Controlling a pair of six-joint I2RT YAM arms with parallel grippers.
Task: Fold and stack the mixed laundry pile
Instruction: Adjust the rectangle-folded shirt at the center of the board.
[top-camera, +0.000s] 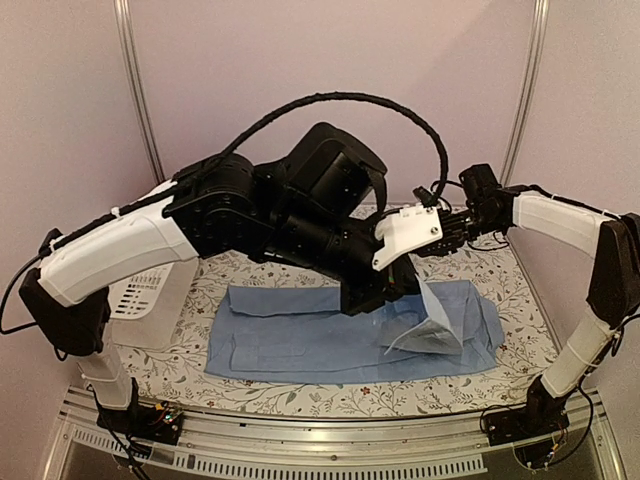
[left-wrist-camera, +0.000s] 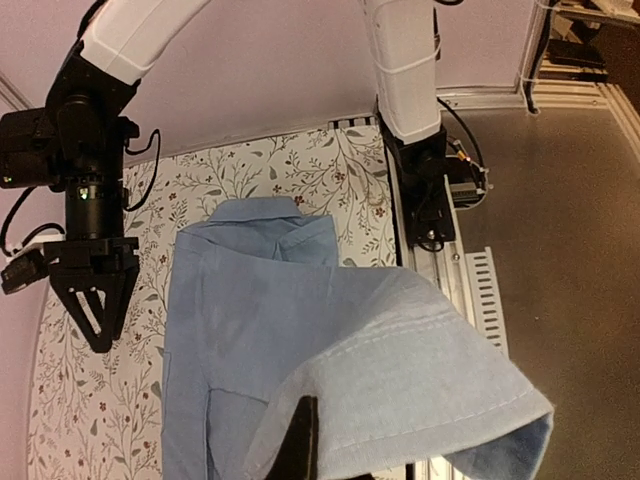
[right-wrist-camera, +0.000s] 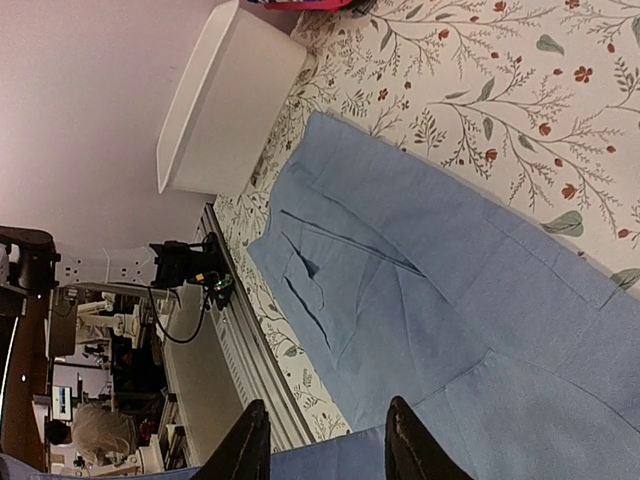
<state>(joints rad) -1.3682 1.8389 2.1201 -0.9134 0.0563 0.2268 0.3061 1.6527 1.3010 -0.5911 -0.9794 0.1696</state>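
A large pale-blue button shirt lies spread flat across the floral table, the only garment of the laundry pile that shows in the top view. Its right end is raised into a flap. My left gripper reaches across from the left and is shut on that flap's hem; in the left wrist view the hem drapes over the closed dark gripper. My right gripper hovers above the same end with its fingers apart, the cloth edge below them. A sliver of pink-red cloth shows at the basket.
A white plastic basket stands at the table's left, partly under my left arm. The left arm's bulky black links cover the table's middle back. The metal rail runs along the near edge.
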